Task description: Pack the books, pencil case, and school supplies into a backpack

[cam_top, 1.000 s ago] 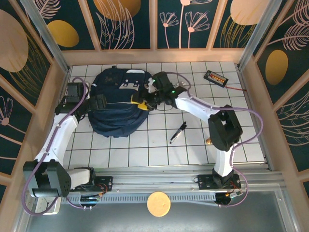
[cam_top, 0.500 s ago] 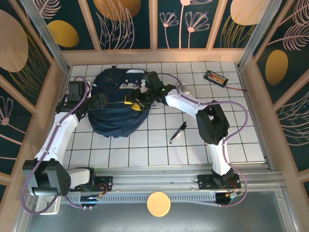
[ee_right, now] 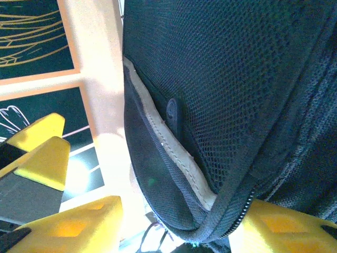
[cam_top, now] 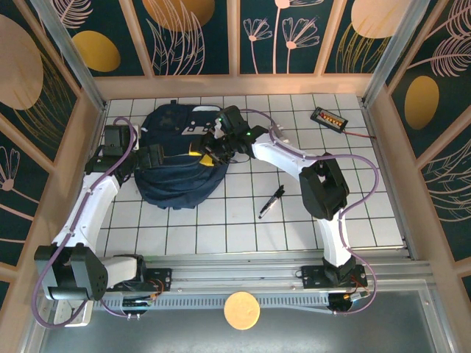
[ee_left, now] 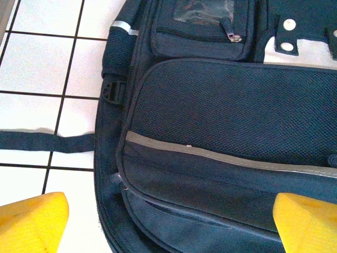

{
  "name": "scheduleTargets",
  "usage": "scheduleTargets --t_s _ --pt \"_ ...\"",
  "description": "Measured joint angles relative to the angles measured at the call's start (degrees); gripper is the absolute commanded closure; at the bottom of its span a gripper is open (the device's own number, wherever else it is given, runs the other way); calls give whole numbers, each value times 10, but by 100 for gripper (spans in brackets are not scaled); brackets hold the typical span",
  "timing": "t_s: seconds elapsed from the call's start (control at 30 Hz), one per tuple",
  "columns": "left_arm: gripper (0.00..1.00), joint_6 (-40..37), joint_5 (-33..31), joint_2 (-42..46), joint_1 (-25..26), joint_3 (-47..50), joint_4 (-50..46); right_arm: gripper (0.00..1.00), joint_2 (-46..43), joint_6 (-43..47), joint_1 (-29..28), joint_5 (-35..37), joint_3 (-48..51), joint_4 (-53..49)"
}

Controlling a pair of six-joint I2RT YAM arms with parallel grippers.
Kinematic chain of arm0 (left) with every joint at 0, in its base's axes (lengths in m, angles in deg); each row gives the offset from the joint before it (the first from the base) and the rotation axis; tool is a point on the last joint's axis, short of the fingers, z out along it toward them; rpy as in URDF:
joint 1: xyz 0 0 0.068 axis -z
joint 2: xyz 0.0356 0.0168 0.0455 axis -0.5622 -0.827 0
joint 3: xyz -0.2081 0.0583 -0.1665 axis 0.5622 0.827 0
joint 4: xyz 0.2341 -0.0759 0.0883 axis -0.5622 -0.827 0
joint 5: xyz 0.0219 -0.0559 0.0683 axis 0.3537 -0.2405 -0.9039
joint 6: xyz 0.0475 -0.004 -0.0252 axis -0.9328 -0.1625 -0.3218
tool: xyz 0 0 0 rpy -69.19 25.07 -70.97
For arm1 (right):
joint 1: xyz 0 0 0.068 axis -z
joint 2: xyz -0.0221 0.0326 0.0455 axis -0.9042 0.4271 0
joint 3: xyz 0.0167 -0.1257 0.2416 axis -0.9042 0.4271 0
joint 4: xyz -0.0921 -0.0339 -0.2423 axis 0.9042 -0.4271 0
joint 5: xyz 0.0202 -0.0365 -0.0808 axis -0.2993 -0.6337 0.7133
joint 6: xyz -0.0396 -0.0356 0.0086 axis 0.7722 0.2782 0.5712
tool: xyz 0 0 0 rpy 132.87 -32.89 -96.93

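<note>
The dark navy backpack (cam_top: 173, 173) lies flat at the back left of the tiled table. Its mesh pocket and grey stripe show in the left wrist view (ee_left: 226, 110). My left gripper (cam_top: 151, 157) hovers open above its left part, the yellow fingertips (ee_left: 31, 221) wide apart. My right gripper (cam_top: 210, 151) is at the backpack's right edge. The zipped rim (ee_right: 221, 211) lies between its yellow fingers (ee_right: 79, 224), touching one, with a gap to the other. A black pen (cam_top: 271, 201) lies on the tiles to the right. The books and the pencil case are hidden.
A black tray with orange pieces (cam_top: 327, 118) sits at the back right. A loose strap (ee_left: 47, 141) runs left from the backpack. Wooden walls close in the table on three sides. Open tiles lie between the pen and the arm bases.
My right gripper has moved left onto the backpack's right edge and its jaws have narrowed a little; its elbow swung left. The left arm, backpack and pen have stayed put.
</note>
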Motion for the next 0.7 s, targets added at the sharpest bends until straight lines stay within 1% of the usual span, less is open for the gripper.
scheduleTargets --t_s 0.13,0.23,0.3,0.37,0.47,0.6,0.7 --pt "1 -5 0 0 5 1 0 52 0 -29 0 -2 -1 16" --pt "1 -11 0 0 10 1 0 52 0 -52 0 -5 -2 31" --pt "1 -14 0 0 12 1 0 52 0 -67 0 -9 -3 39" --pt "1 -17 0 0 13 1 0 49 1 -81 0 -14 -7 45" --pt "1 -19 1 0 14 1 0 48 3 -96 0 -21 -14 54" --pt "1 -34 9 0 24 4 2 53 4 -110 0 -28 -17 62" --pt "1 -54 16 -2 47 14 5 55 4 -122 1 -30 -17 71"
